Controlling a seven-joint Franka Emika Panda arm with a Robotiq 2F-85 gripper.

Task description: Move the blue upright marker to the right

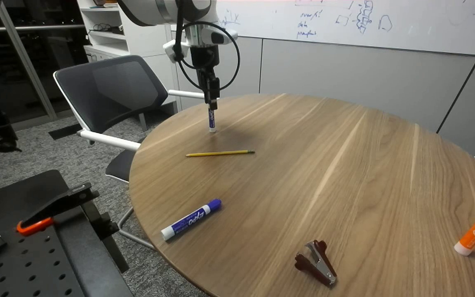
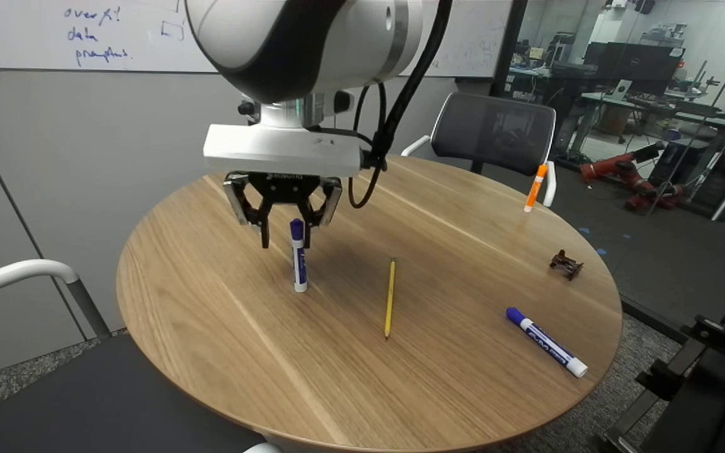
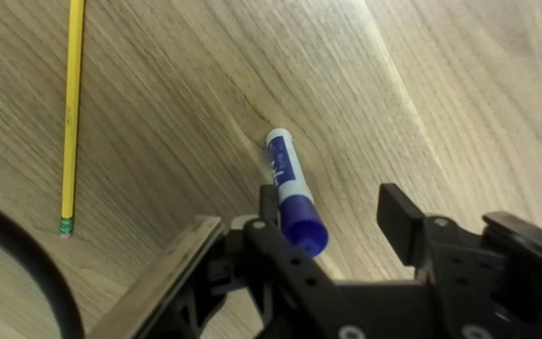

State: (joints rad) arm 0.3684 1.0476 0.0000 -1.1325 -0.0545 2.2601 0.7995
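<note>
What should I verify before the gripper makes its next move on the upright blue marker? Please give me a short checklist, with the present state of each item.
1. Upright blue marker standing on the table: ok, it rests on its white end.
2. Gripper open: ok, its fingers stand apart.
3. Blue cap between the fingers: ok, as far as the wrist view shows.
4. Cap centred: not ok, it is much closer to the finger nearer the yellow pencil.
5. Cap free of that finger: cannot tell, they look very close.
6. Pencil not touching the marker: ok, it lies apart in both exterior views.
</note>
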